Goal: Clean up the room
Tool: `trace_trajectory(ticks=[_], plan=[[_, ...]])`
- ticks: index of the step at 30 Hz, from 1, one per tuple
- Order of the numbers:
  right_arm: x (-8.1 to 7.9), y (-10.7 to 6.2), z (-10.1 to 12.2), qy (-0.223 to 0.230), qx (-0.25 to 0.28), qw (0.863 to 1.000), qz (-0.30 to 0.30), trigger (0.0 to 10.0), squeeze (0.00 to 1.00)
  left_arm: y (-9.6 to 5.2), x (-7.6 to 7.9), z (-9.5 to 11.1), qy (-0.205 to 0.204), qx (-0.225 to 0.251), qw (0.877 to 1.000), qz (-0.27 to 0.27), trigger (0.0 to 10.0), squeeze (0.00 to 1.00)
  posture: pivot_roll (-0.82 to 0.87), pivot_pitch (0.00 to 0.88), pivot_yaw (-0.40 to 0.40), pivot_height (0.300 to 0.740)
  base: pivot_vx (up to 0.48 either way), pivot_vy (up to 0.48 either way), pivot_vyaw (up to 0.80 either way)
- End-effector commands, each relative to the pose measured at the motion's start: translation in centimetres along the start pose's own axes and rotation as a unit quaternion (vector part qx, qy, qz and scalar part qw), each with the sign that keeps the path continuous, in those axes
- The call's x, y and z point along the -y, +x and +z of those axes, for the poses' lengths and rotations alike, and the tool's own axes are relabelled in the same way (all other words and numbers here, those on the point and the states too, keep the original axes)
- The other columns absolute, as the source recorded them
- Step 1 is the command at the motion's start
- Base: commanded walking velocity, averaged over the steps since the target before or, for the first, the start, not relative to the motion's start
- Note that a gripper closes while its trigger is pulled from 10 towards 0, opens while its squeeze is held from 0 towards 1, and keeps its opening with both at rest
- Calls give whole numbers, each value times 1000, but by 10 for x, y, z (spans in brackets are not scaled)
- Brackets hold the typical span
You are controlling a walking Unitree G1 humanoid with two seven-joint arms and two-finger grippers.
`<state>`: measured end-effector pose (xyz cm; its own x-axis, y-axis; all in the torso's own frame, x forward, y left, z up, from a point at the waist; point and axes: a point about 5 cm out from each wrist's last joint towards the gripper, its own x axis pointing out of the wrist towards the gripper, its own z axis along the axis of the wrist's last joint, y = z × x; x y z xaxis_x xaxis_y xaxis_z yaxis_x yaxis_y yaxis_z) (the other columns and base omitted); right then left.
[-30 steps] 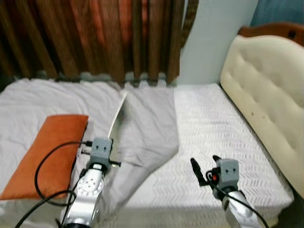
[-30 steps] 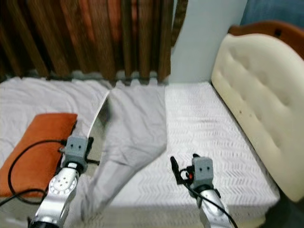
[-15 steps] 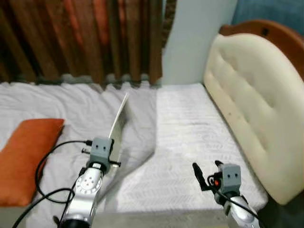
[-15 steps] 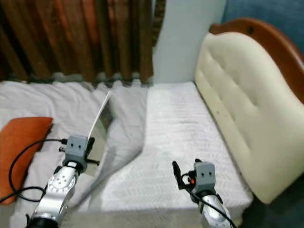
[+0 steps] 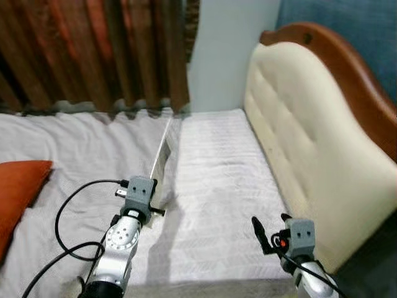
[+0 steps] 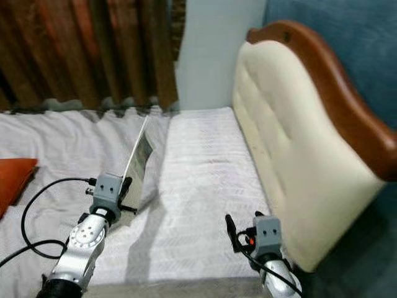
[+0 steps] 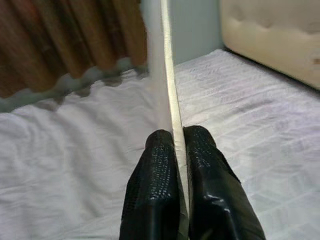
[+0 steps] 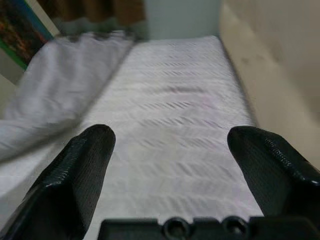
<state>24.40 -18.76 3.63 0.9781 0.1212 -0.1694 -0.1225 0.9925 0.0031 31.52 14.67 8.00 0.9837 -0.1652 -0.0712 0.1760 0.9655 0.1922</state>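
A grey blanket (image 5: pixel 80 143) covers the left part of the bed. A thin upright leaflet rises from my left gripper (image 7: pixel 179 137), which is shut on it; the same gripper (image 5: pixel 155 200) is low over the line where blanket meets bare white mattress (image 5: pixel 217 167). My right gripper (image 5: pixel 271 225) hovers open over the mattress's near right corner, with nothing between its fingers (image 8: pixel 87 150). An orange pillow (image 5: pixel 15 186) lies on the blanket at the far left.
A cream padded headboard (image 5: pixel 298 136) with a brown wooden rim runs along the bed's right side. Brown and red curtains (image 5: pixel 93 49) hang behind the bed, with a pale wall strip (image 5: pixel 223 49) beside them. A black cable (image 5: pixel 68 217) loops over my left arm.
The whole view has swung right, bringing more headboard in and pushing the pillow to the left edge. The blanket lies as it did.
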Motion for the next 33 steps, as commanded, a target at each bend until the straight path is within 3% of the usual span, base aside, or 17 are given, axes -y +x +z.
trace_trajectory(ticks=[1, 6, 7, 9, 12, 13, 14, 18, 19, 21, 22, 24, 25, 26, 28, 29, 33], plan=[[3, -2, 7, -5, 12, 1000, -5, 10000, 0, 9, 7, 7, -7, 12, 1000, -24, 10000, 0, -87, 0, -7, 740, 382, -289, 0], [3, -12, 5, -11, 5, 1000, 1, 10000, 0, 21, 27, 2, -24, -21, 998, -57, 10000, 0, -108, 25, -36, 740, 140, -58, 0], [0, -26, 7, -7, 1, 1000, 14, 10000, 0, 30, 41, 4, -71, -38, 994, -77, 10000, 0, -149, 108, -68, 740, 0, 0, 0], [-13, -41, 9, 7, -11, 997, 80, 10000, 0, 40, 48, 8, -139, -55, 986, -74, 10000, 0, -184, 164, -97, 740, 0, 0, 0], [-28, -75, 15, -16, -45, 986, 161, 10000, 0, 51, 55, 18, -268, -66, 959, -65, 10000, 0, -299, 296, -180, 740, 0, 0, 0], [-28, -75, 15, -16, -45, 986, 161, 10000, 0, 51, 55, 18, -268, -66, 959, -65, 10000, 0, -299, 296, -180, 740, 0, 0, 0], [-28, -95, 16, -21, -66, 983, 170, 10000, 0, 53, 56, 19, -334, -72, 938, -55, 10000, 0, -346, 345, -199, 740, 0, 0, 0], [-19, -137, 19, -30, -116, 980, 156, 10000, 0, 53, 48, 9, -424, -92, 901, -3, 10000, 0, -455, 432, -245, 740, 0, 0, 0], [-18, -144, 20, -30, -125, 980, 149, 10000, 0, 51, 45, 4, -427, -99, 899, 9, 10000, 0, -473, 442, -245, 740, 0, 0, 0], [-22, -152, 24, -26, -134, 980, 145, 10000, 0, 45, 27, -9, -370, -122, 920, 46, 10000, 0, -488, 461, -240, 740, 0, 0, 0], [-26, -155, 26, -20, -137, 979, 147, 10000, 0, 41, 11, -17, -325, -135, 933, 77, 10000, 0, -476, 463, -228, 740, 0, 0, 0], [-28, -156, 27, -16, -140, 979, 148, 10000, 0, 37, -3, -22, -298, -138, 939, 100, 10000, 0, -463, 461, -216, 740, 0, 0, 0], [-30, -154, 27, -11, -137, 980, 146, 10000, 0, 32, -23, -26, -260, -139, 947, 129, 10000, 0, -451, 456, -208, 740, 0, 0, 0], [-30, -154, 27, -11, -137, 980, 146, 10000, 0, 32, -23, -26, -260, -139, 947, 129, 10000, 0, -451, 456, -208, 740, 0, 0, 0], [-29, -151, 29, -4, -132, 982, 139, 10000, 0, 25, -49, -30, -223, -142, 951, 160, 10000, 0, -434, 450, -195, 740, 0, 0, 0], [-29, -151, 29, -4, -132, 982, 139, 10000, 0, 25, -49, -30, -223, -142, 951, 160, 10000, 0, -434, 450, -195, 740, 0, 0, 0], [-29, -146, 28, -3, -133, 982, 137, 10000, 0, 14, -80, -35, -232, -138, 939, 215, 10000, 0, -411, 437, -186, 740, 0, 0, 0]])
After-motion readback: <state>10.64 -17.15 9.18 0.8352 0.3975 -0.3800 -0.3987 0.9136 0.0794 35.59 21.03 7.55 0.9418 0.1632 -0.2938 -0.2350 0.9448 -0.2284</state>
